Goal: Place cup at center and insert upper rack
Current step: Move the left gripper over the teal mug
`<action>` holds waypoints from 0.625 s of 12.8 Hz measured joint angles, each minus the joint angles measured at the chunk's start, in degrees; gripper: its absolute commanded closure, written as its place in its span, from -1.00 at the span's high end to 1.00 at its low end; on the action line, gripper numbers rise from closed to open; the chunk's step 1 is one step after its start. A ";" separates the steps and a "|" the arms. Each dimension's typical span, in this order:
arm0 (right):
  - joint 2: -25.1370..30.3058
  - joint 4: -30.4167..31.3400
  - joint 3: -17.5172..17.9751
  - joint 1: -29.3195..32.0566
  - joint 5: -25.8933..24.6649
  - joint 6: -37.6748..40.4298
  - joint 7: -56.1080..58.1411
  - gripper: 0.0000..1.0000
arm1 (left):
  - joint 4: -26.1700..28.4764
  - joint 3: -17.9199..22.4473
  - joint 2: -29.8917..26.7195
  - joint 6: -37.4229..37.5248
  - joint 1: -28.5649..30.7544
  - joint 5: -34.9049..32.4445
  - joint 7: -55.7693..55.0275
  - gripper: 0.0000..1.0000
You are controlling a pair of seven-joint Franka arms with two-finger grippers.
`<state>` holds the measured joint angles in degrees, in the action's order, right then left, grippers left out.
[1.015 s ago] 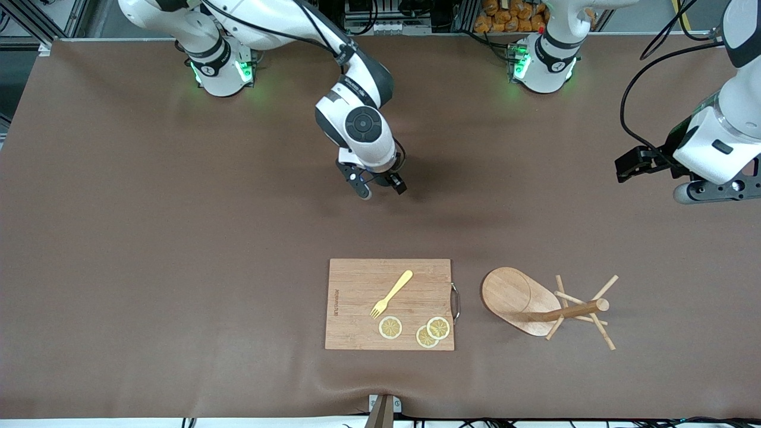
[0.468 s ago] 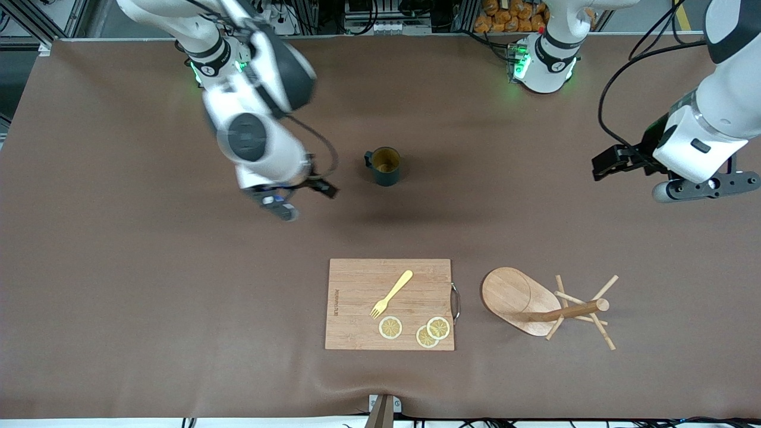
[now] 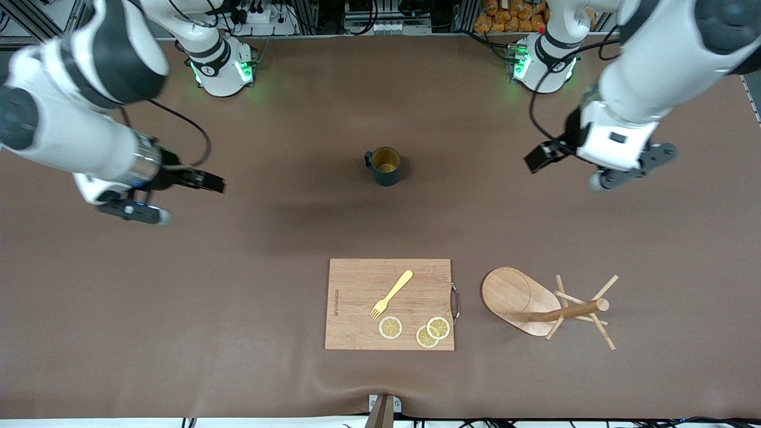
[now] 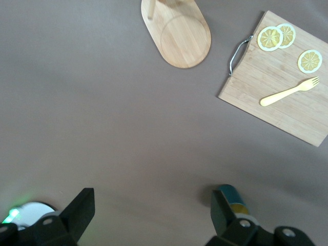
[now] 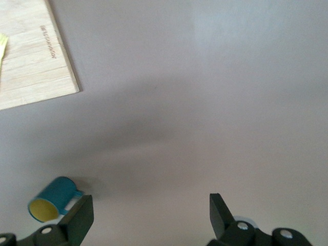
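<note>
The dark teal cup [image 3: 385, 166] stands upright at the middle of the table, touched by neither gripper. It also shows in the right wrist view [image 5: 51, 200] and, partly hidden by a finger, in the left wrist view [image 4: 233, 197]. The wooden mug tree [image 3: 516, 299] is near the front edge, its post [image 3: 571, 310] pointing up; it stands. Its base shows in the left wrist view [image 4: 177, 33]. My right gripper [image 5: 151, 215] is open and empty over bare table at the right arm's end [image 3: 131, 211]. My left gripper [image 4: 151, 215] is open and empty over bare table [image 3: 630, 169].
A rectangular cutting board [image 3: 357, 321] with a yellow fork [image 3: 392, 293] and three lemon slices [image 3: 390, 327] lies beside the mug tree, nearer to the front camera than the cup. The board shows in both wrist views [image 4: 287, 107] [image 5: 31, 56].
My right gripper left the cup standing at the middle and swung away to the right arm's end. My left arm moved in from the table's end toward the middle.
</note>
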<state>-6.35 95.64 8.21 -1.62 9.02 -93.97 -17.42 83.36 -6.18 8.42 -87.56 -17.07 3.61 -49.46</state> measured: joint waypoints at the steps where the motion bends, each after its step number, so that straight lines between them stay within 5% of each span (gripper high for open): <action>1: 1.89 0.00 -0.03 2.82 -0.09 1.21 6.04 1.00 | -0.01 -0.03 0.56 -0.41 -1.76 -0.17 -2.69 1.00; 4: 6.55 0.06 -0.10 8.73 -3.16 5.60 14.43 1.00 | -0.05 -0.08 2.42 -1.70 -7.40 -2.31 -11.44 1.00; 8: 8.50 0.33 0.02 9.37 -5.07 6.38 15.57 1.00 | -1.16 -0.11 6.28 -3.54 -15.51 -4.98 -23.88 1.00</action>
<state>2.15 95.97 8.23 7.75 3.95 -87.59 -1.85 82.20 -6.29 14.70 -91.10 -32.57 -1.37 -73.34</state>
